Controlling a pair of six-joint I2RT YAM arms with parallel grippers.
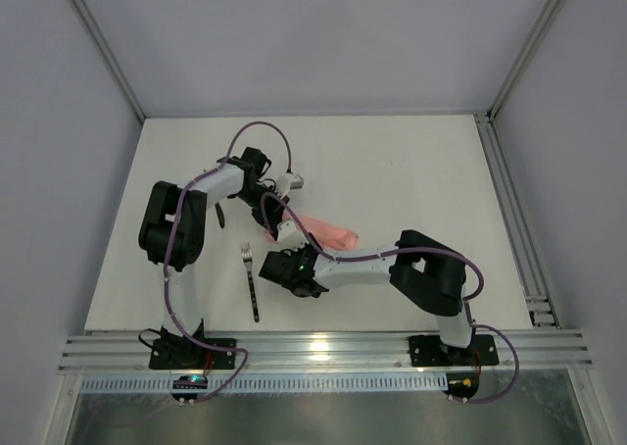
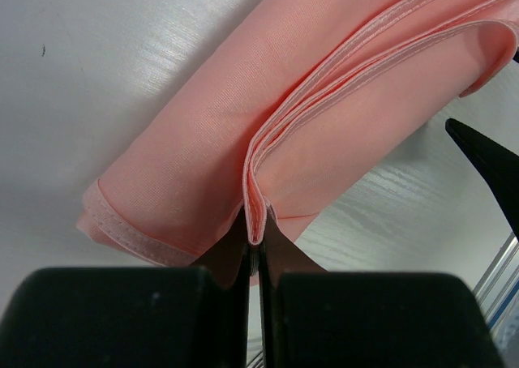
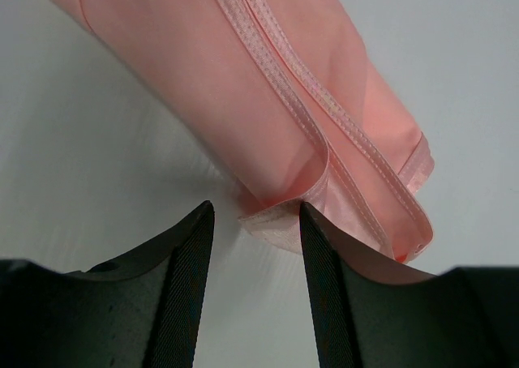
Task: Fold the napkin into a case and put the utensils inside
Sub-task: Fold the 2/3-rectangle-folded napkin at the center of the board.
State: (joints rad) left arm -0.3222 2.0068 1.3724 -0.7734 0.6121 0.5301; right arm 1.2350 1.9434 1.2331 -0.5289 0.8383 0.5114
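- Your napkin (image 1: 331, 233) lies near the middle of the table (image 1: 411, 171), folded into a long pink band of several layers. In the overhead view it runs from about 10 o'clock to 4 o'clock.
- Your left gripper (image 2: 256, 240) is pinched tight on a hemmed fold at the band's edge, with the cloth standing up between its closed fingertips.
- Your right gripper (image 3: 253, 218) has its jaws a moderate way apart. The band's end corner sits just beyond the gap, and neither pad presses on it.
- The fork (image 1: 252, 280) lies bare on the table at about 8 o'clock from the napkin, tines toward 12 and handle toward 6.
- The knife (image 1: 221, 215) shows as a short dark sliver at 9 o'clock, beside your left arm.
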